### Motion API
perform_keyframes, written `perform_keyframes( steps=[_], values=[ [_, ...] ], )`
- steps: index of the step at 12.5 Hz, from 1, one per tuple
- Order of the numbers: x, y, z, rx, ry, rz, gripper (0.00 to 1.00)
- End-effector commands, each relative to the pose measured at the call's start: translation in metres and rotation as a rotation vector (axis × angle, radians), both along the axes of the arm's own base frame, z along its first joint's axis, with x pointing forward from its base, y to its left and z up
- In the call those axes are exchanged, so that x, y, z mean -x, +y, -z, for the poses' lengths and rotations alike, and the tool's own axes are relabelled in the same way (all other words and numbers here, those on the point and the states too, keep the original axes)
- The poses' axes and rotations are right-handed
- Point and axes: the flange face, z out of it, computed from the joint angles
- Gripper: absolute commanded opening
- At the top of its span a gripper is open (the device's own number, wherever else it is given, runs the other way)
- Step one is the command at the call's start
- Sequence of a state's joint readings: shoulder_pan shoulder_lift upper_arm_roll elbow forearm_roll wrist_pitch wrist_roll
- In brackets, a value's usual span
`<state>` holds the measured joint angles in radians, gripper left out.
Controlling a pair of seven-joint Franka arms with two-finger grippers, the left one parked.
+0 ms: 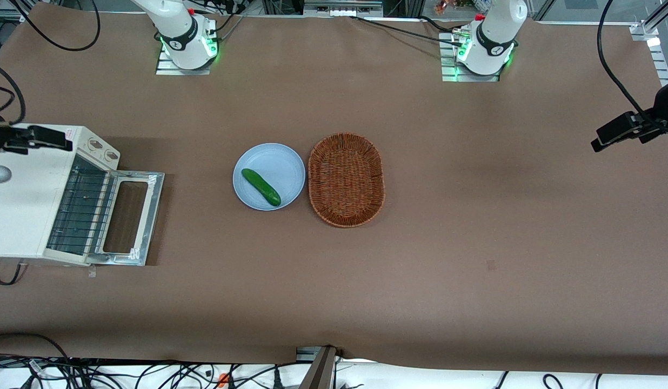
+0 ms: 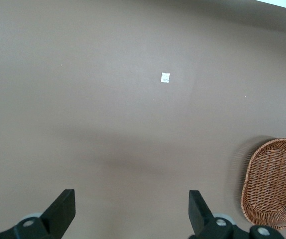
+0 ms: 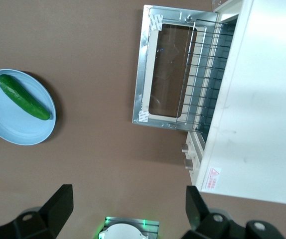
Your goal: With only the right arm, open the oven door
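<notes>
Black two-finger gripper [image 3: 125, 211] hovered above cream-white toaster oven [image 1: 20, 205], fingers apart, empty; glass-windowed oven door [image 1: 129, 217] lay fully open, task apparently complete.

I count one oven [image 1: 20, 210], one oven door [image 1: 131, 217] – down flat. One plate [image 1: 282, 162], one cucumber [image 1: 261, 187], one basket [image 1: 346, 179]. Two grippers [image 3: 128, 211] above table [image 1: 474, 216] – fingers apart. Two knobs [image 1: 103, 151].

From the front I get the right arm [image 1: 20, 138] only partly, cut by the edge over the toaster oven [image 1: 20, 205], and my wrist view clips the gripper [image 3: 128, 211], showing just its fingertips [image 3: 58, 204].
</notes>
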<state>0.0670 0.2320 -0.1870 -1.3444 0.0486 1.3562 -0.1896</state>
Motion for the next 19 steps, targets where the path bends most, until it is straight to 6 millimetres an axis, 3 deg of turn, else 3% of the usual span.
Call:
perform_keyframes(
  steps=[1, 7, 11, 19],
  values=[
    [0.037, -0.008, -0.019, 0.000, -0.014, -0.007, 1.00],
    [0.071, 0.001, -0.041, 0.028, -0.046, -0.025, 1.00],
    [0.059, 0.004, -0.057, 0.036, -0.092, -0.058, 1.00],
    [0.048, 0.001, -0.050, 0.052, -0.109, -0.045, 1.00]
  ],
)
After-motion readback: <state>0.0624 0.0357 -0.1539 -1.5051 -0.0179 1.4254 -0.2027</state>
